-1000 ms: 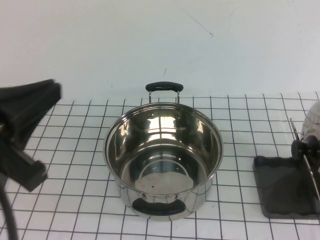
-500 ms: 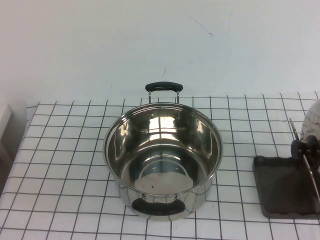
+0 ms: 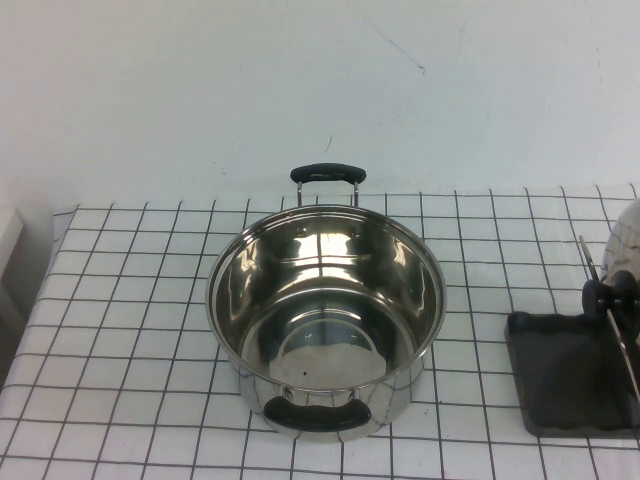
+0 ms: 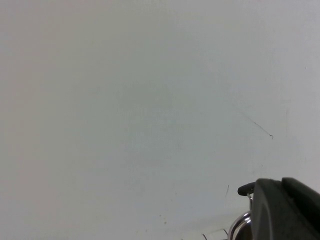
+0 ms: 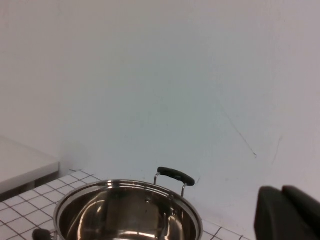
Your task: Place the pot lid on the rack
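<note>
The pot lid (image 3: 628,235) stands on edge at the right border of the high view, its black knob (image 3: 610,293) facing the pot; most of it is cut off. It leans in the rack (image 3: 560,385), a dark grey tray with a thin wire frame (image 3: 590,262). Neither gripper shows in the high view. My left gripper (image 4: 281,184) shows only as dark fingers at the corner of the left wrist view, shut and empty, raised and facing the wall. My right gripper (image 5: 281,191) looks the same in the right wrist view, shut and empty.
A deep steel pot (image 3: 325,315) with two black handles stands open in the middle of the checkered cloth; it also shows in the right wrist view (image 5: 125,210), and its rim shows in the left wrist view (image 4: 239,222). A white wall rises behind the table.
The left arm, dark at the left edge of the high view one second ago, has pulled back out of that view. The pot, lid and rack have not moved.
</note>
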Action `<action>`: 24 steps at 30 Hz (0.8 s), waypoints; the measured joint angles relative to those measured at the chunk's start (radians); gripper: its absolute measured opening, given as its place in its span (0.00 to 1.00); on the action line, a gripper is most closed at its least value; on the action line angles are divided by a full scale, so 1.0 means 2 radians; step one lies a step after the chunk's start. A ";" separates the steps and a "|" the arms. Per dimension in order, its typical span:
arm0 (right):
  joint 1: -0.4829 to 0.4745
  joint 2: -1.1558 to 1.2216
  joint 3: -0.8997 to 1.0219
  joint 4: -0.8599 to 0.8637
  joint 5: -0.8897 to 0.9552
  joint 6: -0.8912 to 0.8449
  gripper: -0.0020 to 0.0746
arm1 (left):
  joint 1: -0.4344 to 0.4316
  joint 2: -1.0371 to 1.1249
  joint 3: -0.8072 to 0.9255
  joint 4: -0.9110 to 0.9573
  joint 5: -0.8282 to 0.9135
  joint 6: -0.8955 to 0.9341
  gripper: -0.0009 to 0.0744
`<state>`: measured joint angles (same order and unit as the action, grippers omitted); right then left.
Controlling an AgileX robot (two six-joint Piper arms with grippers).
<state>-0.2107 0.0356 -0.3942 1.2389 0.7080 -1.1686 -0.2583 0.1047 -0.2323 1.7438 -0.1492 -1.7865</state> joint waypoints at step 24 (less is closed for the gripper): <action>0.000 0.000 0.046 -0.047 -0.083 -0.008 0.02 | 0.000 0.000 0.005 0.001 -0.097 0.008 0.01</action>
<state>-0.2107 0.0356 -0.3016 1.1442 0.5427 -1.1856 -0.2583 0.1047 -0.2230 1.7457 -0.3441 -1.7709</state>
